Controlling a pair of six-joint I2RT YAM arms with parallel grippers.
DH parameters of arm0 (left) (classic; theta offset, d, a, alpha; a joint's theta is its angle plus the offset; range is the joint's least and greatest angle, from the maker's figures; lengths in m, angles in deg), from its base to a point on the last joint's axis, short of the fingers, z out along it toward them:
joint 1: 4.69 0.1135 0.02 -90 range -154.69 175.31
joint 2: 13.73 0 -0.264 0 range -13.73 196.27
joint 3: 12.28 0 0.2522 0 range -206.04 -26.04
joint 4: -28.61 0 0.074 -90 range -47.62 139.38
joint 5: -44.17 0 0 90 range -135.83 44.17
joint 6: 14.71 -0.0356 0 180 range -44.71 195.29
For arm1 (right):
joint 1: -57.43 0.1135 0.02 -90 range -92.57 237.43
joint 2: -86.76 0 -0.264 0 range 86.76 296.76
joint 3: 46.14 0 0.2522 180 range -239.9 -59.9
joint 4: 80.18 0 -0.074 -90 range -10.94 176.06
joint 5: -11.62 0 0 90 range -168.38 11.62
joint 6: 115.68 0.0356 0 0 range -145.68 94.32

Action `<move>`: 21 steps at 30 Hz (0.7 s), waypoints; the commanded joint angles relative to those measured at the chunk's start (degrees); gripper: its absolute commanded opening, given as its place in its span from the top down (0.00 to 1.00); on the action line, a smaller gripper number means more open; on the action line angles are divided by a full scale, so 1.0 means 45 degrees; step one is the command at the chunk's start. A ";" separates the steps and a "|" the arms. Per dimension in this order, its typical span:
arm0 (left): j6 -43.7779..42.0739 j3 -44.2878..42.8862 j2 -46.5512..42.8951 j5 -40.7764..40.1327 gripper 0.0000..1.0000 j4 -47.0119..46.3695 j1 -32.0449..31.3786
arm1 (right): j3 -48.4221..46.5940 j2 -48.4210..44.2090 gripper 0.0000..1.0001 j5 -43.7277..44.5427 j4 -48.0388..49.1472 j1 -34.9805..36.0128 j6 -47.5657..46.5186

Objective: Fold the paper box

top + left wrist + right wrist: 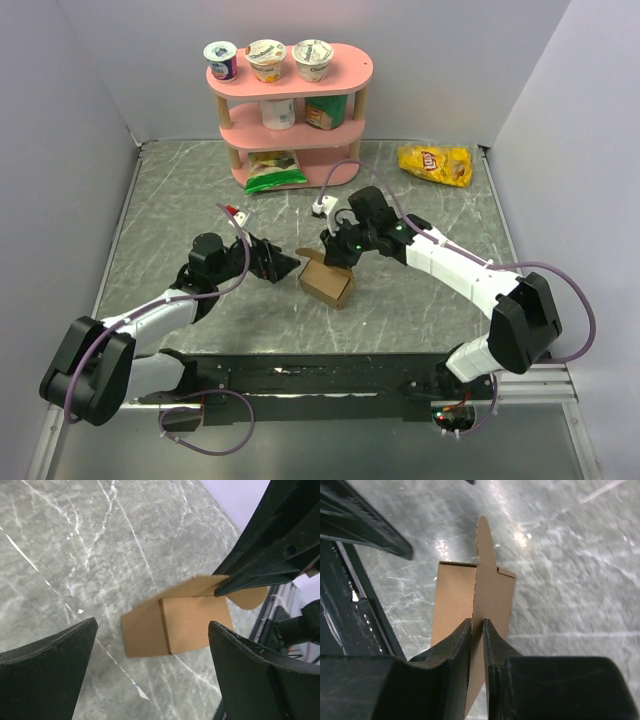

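The paper box [328, 283] is a small plain brown cardboard box held up above the grey marble table near the middle. One flap sticks up from its top. My right gripper [334, 253] is shut on that flap; in the right wrist view the fingers [462, 645] pinch the upright flap [485, 580] edge-on. My left gripper [287, 265] is open and empty just left of the box, apart from it. In the left wrist view the box [177, 625] lies ahead between my open fingers [50, 670], with the right gripper on its flap.
A pink shelf [290, 110] with yogurt cups and cartons stands at the back, a green bag [273, 172] at its foot. A yellow chip bag [436, 164] lies at the back right.
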 commanded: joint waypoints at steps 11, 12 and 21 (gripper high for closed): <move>-0.2524 -0.1191 0.1360 0.0883 0.08 -0.1459 0.0053 | -0.0996 0.0949 0.78 -0.1767 -0.0044 0.0052 -0.1201; -0.2524 -0.1192 0.1458 0.1039 0.10 -0.1498 0.0053 | -0.1016 0.1027 0.78 -0.1748 -0.0005 0.0052 -0.1181; -0.2389 -0.0997 0.1790 0.1938 0.44 -0.1888 0.0014 | -0.1211 0.1321 0.77 -0.1572 0.0229 -0.0085 -0.1025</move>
